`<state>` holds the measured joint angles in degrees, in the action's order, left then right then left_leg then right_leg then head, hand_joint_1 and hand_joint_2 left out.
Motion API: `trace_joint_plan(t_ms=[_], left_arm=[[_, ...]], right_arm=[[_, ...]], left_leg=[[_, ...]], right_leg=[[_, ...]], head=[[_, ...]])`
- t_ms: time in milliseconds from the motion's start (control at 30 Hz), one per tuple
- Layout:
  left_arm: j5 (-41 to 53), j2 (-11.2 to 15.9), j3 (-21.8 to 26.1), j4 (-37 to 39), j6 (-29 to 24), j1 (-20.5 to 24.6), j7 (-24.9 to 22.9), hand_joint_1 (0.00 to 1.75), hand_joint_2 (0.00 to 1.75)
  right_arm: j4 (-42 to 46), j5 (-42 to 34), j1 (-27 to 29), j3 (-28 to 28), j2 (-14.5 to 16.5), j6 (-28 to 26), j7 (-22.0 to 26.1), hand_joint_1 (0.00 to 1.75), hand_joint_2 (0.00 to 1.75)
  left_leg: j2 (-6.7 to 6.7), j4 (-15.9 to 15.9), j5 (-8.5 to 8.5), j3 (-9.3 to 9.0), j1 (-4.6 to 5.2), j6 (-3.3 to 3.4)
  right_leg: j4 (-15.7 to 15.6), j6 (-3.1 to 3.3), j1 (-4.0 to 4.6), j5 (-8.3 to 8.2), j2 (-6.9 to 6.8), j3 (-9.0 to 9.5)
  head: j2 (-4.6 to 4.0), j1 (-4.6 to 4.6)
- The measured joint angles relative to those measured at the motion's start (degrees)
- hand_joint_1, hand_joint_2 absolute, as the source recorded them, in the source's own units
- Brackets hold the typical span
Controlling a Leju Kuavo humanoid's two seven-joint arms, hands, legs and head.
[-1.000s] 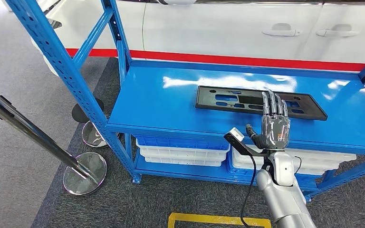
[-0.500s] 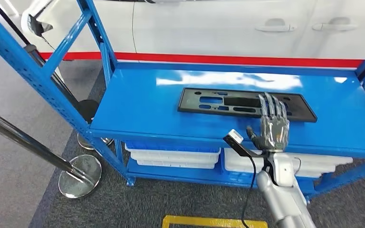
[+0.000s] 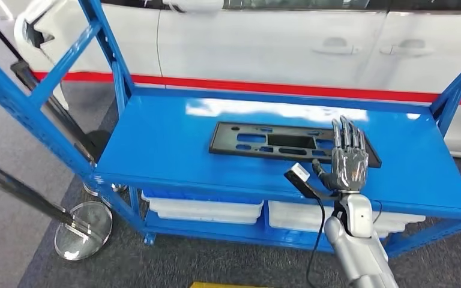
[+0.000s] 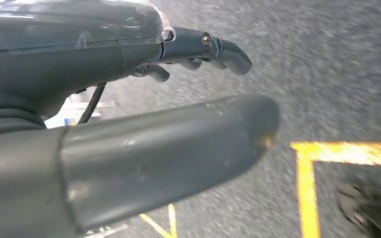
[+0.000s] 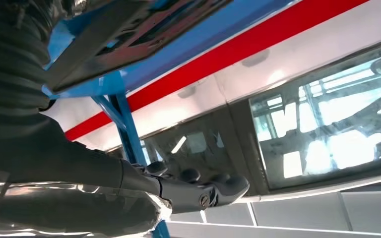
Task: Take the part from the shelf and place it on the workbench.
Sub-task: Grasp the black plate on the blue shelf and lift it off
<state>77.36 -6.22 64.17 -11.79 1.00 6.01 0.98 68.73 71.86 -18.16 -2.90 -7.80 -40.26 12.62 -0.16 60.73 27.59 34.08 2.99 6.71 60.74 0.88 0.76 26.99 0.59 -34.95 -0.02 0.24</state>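
Observation:
A flat black part [image 3: 276, 143] with several cut-outs lies lengthwise on the top board of the blue shelf [image 3: 156, 150]. My right hand [image 3: 349, 159] is raised at the part's right end, fingers straight and apart, holding nothing. Whether it touches the part I cannot tell. In the right wrist view the hand [image 5: 188, 191] is empty, with the part [image 5: 124, 34] and the blue board beside it. My left hand [image 4: 144, 99] hangs over the grey floor, fingers loosely extended and empty.
White bins [image 3: 201, 210] sit on the lower shelf level. Blue uprights [image 3: 105, 54] frame the shelf's left side and right corner. A chrome stanchion base [image 3: 83, 230] stands on the floor at left. A white car with a red stripe [image 3: 276, 87] is behind. Yellow floor tape [image 4: 307, 178] lies below.
The camera has moved nearer and to the right, so the shelf sits lower and further left in the picture. My right hand stays raised by the part's right end.

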Motion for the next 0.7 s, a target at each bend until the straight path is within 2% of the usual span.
trace_joint_plan(t_ms=[67,100,133,200,233,267,300,367,433,500,600,700], left_arm=[[0.0,-0.1,0.0,0.0,0.0,0.0,0.0,0.0,0.0],[0.0,-0.1,0.0,0.0,0.0,0.0,0.1,0.0,0.0],[0.0,-0.1,0.0,0.0,0.0,0.0,0.1,0.0,0.0],[0.0,-0.2,0.0,0.0,0.0,0.0,0.1,0.0,0.0],[0.0,-0.2,0.0,0.0,0.0,0.0,0.1,0.0,0.0],[0.0,-0.2,0.0,0.0,0.0,0.0,0.1,0.0,0.0],[0.0,-0.3,0.0,0.0,0.0,-0.1,0.1,0.0,0.0],[0.0,-0.4,0.0,0.0,0.1,-0.1,0.1,0.0,0.0],[0.0,-0.5,0.0,0.0,0.1,0.0,0.2,0.0,0.0],[0.0,-0.5,0.0,0.0,0.0,0.0,0.3,0.0,0.0],[0.0,-0.5,0.0,0.0,-0.1,0.0,0.3,0.0,0.0],[0.0,-0.4,0.0,0.0,-0.1,0.0,0.3,0.0,0.0]], right_arm=[[0.1,0.0,0.0,0.0,0.0,0.0,0.0,0.0,1.75],[0.1,0.0,0.0,0.0,0.0,0.0,0.0,0.0,1.75],[0.1,0.0,-0.1,0.0,0.0,0.0,0.0,0.0,1.75],[0.1,0.0,-0.1,0.0,0.0,0.0,0.0,0.0,1.75],[0.1,0.0,0.0,0.0,0.0,0.0,0.0,0.0,1.75],[0.0,0.0,0.1,0.0,0.0,0.0,0.0,0.0,1.75],[0.0,0.0,0.1,0.0,0.0,0.0,0.1,0.0,1.75],[0.0,0.0,0.1,0.0,0.0,0.0,0.2,0.0,1.75],[0.1,0.0,0.0,0.0,0.0,0.0,0.5,0.0,1.75],[0.4,0.1,0.1,0.0,0.0,0.0,1.0,0.0,1.75],[1.0,0.2,0.2,0.0,0.1,0.0,1.3,0.0,1.75],[1.1,0.2,0.2,0.0,0.2,0.0,1.3,0.0,1.75]], left_leg=[[0.11,-2.0,-1.34,-1.07,-0.23,-0.37],[0.15,-3.1,-1.94,-1.63,-0.44,-0.52],[0.19,-3.9,-2.43,-2.09,-0.68,-0.71],[0.2,-4.3,-2.66,-2.24,-0.8,-0.82],[0.19,-4.2,-2.6,-2.2,-0.83,-0.92],[0.18,-4.0,-2.49,-2.18,-0.85,-1.05],[0.16,-3.9,-2.32,-2.19,-0.88,-1.24],[0.13,-3.3,-1.8,-2.26,-0.96,-1.73],[0.11,-2.4,-1.14,-1.99,-0.85,-2.31],[0.11,-1.9,-0.78,-1.7,-0.83,-2.8],[0.04,-0.9,0.24,-1.46,-0.88,-3.73],[-0.04,1.0,1.84,-0.81,-1.01,-4.51]], right_leg=[[-0.4,-0.38,-0.05,0.0,-0.02,0.23],[0.4,-0.61,-0.03,0.68,-0.07,0.0],[2.3,-0.88,-0.06,1.99,-0.12,-0.82],[8.9,-1.53,-0.47,5.45,-0.19,-3.97],[11.9,-1.87,-0.73,6.5,-0.23,-5.55],[13.3,-2.18,-0.98,6.5,-0.27,-6.42],[12.8,-2.43,-1.18,5.43,-0.32,-6.32],[6.2,-2.59,-1.43,1.42,-0.5,-3.33],[0.1,-2.04,-1.33,-0.83,-0.65,-0.46],[-1.2,-1.26,-1.08,-0.83,-0.65,0.13],[-1.9,-0.4,-1.5,-1.11,-0.67,0.46],[-2.4,-0.05,-1.91,-1.27,-0.78,0.82]], head=[[0.01,-0.01],[0.01,0.01],[0.01,0.01],[0.0,0.02],[0.0,0.01],[0.0,0.02],[0.0,0.02],[0.01,0.02],[0.01,0.01],[0.01,0.01],[0.01,0.0],[0.0,-0.02]])
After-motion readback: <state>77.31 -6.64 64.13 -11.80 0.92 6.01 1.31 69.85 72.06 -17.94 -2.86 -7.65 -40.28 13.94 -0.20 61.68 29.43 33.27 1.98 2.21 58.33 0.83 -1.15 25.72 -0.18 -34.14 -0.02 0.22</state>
